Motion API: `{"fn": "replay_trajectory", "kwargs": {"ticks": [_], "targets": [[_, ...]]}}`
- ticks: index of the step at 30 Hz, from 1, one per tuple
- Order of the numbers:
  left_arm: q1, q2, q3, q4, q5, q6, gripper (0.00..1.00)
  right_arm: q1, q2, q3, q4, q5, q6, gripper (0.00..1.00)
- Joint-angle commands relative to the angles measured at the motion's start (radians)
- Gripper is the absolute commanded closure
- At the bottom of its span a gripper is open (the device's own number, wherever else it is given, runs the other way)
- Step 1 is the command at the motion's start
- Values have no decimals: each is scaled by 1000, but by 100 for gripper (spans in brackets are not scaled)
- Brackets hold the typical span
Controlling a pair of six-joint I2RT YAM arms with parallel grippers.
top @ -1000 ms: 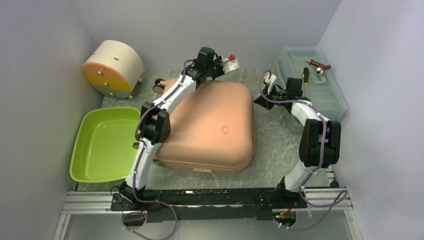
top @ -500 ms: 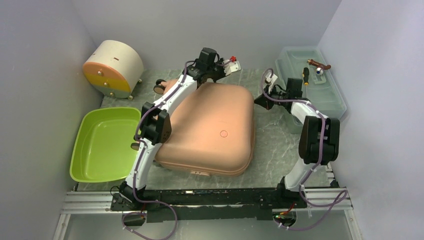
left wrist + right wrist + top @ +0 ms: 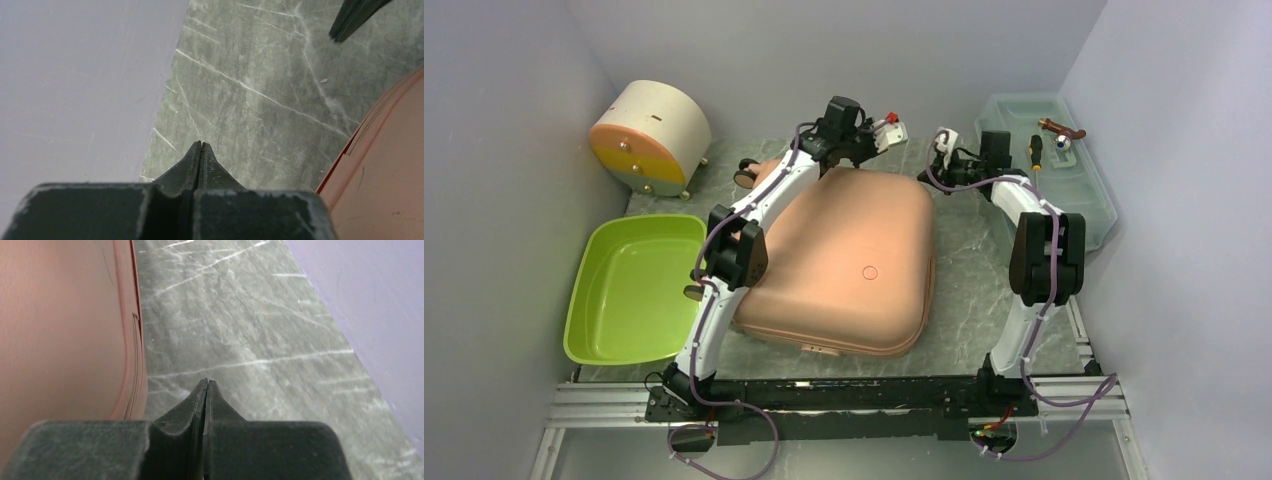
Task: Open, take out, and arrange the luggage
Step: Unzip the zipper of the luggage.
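Suitcase [image 3: 854, 260]: pink hard shell, lid shut, lying flat at centre of bench [image 3: 974, 290]. One dark wheel [image 3: 746, 172] shows at its far-left corner.

Left fingers [image 3: 192, 162]: pressed together, holding nothing. Pos.: past the suitcase's far edge, above bare bench, close to the back wall [image 3: 75, 75]. The pink shell edge sits just beside them (lower right in the left wrist view).

Right fingers [image 3: 197, 395]: pressed together, holding nothing. Pos.: off the suitcase's far-right corner, over bare bench, not touching the shell. Their dark tips also show at top right of the left wrist view, apart from the left pair.

Surroundings:
- Green tub [image 3: 629, 290], left of suitcase, near bench edge.
- Cream round box w/ orange front [image 3: 649, 135], far-left corner.
- Clear toolbox [image 3: 1064, 190], far right, w/ a screwdriver [image 3: 1035, 152] inside it.
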Motion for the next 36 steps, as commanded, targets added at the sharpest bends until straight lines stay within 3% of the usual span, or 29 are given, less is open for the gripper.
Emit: {"fn": "replay_trajectory", "kwargs": {"ticks": [1, 5, 7, 11, 17, 20, 22, 25, 28, 32, 36], "targets": [[-68, 12, -18, -355, 104, -141, 100, 60, 43, 66, -5, -40, -77, 100], [-51, -12, -26, -299, 30, -198, 100, 42, 34, 95, -24, -33, -51, 98], [-37, -32, -26, -276, -23, -211, 98, 1, 10, 92, -29, -10, -55, 84], [-8, -76, -12, -239, -113, -235, 68, -103, -17, 141, -130, -15, -119, 58], [43, -166, -11, -185, -296, -268, 27, -181, -3, 266, -540, -6, -476, 50], [88, -221, -41, -194, -317, -296, 16, -182, -7, 243, -694, -32, -700, 42], [108, -262, -99, -198, -320, -300, 9, -180, -29, 191, -688, -70, -764, 38], [111, -302, -143, -258, -240, -274, 8, -160, -37, 141, -604, -105, -710, 36], [91, -331, -190, -305, -230, -227, 15, -126, -23, 132, -528, -108, -622, 36], [39, -358, -319, -183, -495, -149, 16, -82, -41, 55, -310, -77, -442, 37], [5, -382, -475, 33, -749, -67, 4, -45, -47, 26, -222, -26, -394, 36]]}}
